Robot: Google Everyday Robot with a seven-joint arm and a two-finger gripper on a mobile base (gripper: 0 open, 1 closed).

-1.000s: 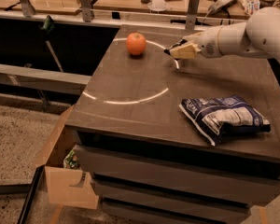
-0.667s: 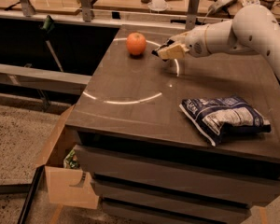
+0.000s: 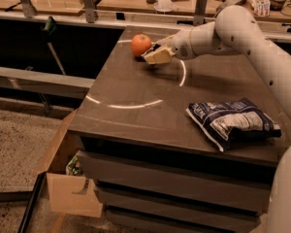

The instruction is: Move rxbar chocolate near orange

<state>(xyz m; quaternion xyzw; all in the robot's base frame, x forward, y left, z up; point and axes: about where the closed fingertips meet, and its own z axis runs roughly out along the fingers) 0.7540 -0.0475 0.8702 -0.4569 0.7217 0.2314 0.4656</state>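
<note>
The orange [image 3: 141,44] sits at the far left of the dark table top [image 3: 136,89]. My gripper [image 3: 153,57] reaches in from the right on the white arm and hovers low, right beside the orange on its right side. It is opening on the rxbar chocolate [image 3: 158,47], of which only a dark sliver shows between the beige fingers [image 3: 161,57]. I cannot tell whether the bar touches the table or the orange.
A blue-and-white chip bag [image 3: 233,122] lies on the table at the front right. A cardboard box [image 3: 70,191] stands on the floor at the table's left front. A cluttered bench [image 3: 165,4] runs behind the table, and a rail [image 3: 34,76] runs to the left.
My gripper has moved left across the back of the table with the bar, from well right of the orange to right beside it. The orange and chip bag have not moved.
</note>
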